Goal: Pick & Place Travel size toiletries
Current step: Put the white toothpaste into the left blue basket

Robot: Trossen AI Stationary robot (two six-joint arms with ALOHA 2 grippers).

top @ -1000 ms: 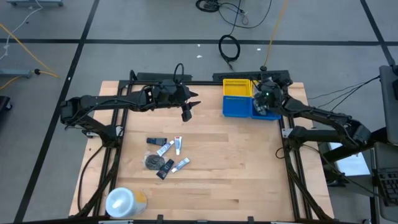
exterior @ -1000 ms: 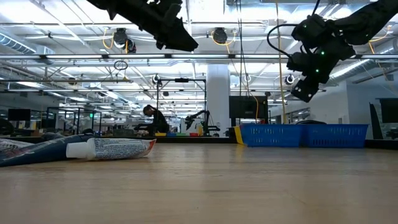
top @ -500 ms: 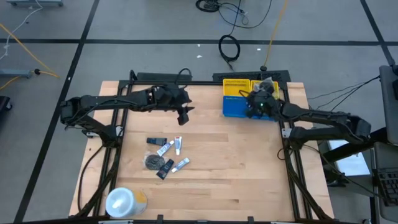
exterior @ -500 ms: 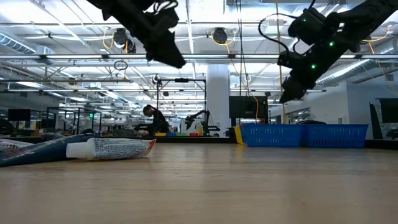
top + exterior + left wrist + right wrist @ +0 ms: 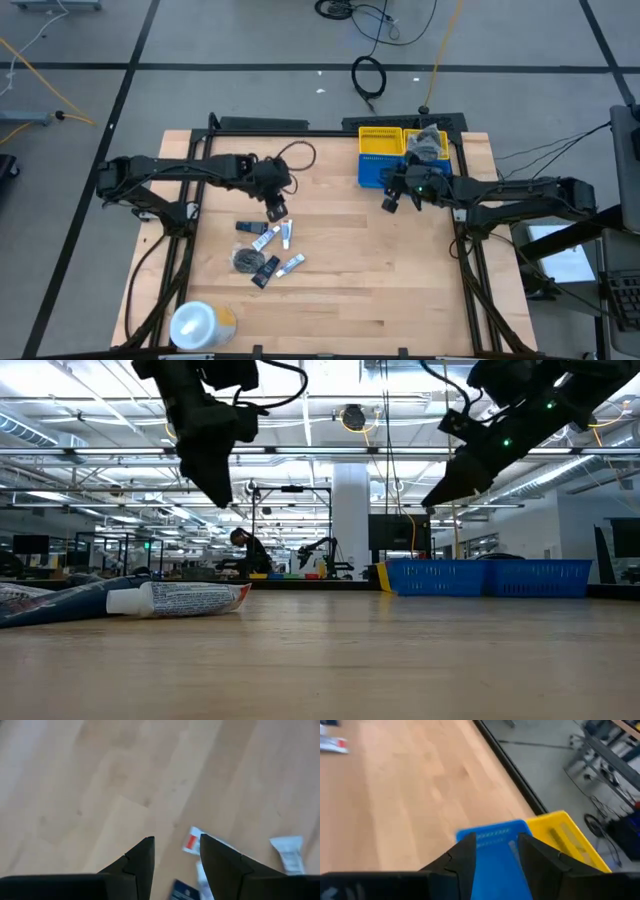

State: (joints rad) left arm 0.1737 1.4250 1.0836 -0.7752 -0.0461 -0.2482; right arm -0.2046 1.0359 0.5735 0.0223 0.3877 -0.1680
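- We see the left gripper [image 5: 277,209] hanging above the wooden tabletop [image 5: 340,270], just beyond the far edge of the cluster of travel size toiletries [image 5: 267,250].
- In the left wrist view its two dark fingers [image 5: 142,860] stand apart with bare wood showing between them; nothing is held, so we call them released.
- Past those fingers we see a white tube with a red mark [image 5: 191,841] and another white tube [image 5: 288,851] lying on the wood.
- The toiletries lie loose on the left half of the tabletop: small white tubes [image 5: 287,234], a dark navy tube [image 5: 251,227], and a dark grey round piece [image 5: 245,260], some touching.
- In the low view one white tube [image 5: 180,598] lies on its side at the near left.
- The right gripper [image 5: 390,203] is in the air over the tabletop, just in front of the blue bin [image 5: 381,171].
- Its fingers [image 5: 462,857] are also parted with nothing between them; the blue bin and the yellow bin [image 5: 381,141] show beyond.
- The yellow bin sits touching the blue one on its far side.
- A large white-and-yellow roll [image 5: 200,324] lies at the near left corner, well apart from the toiletries.
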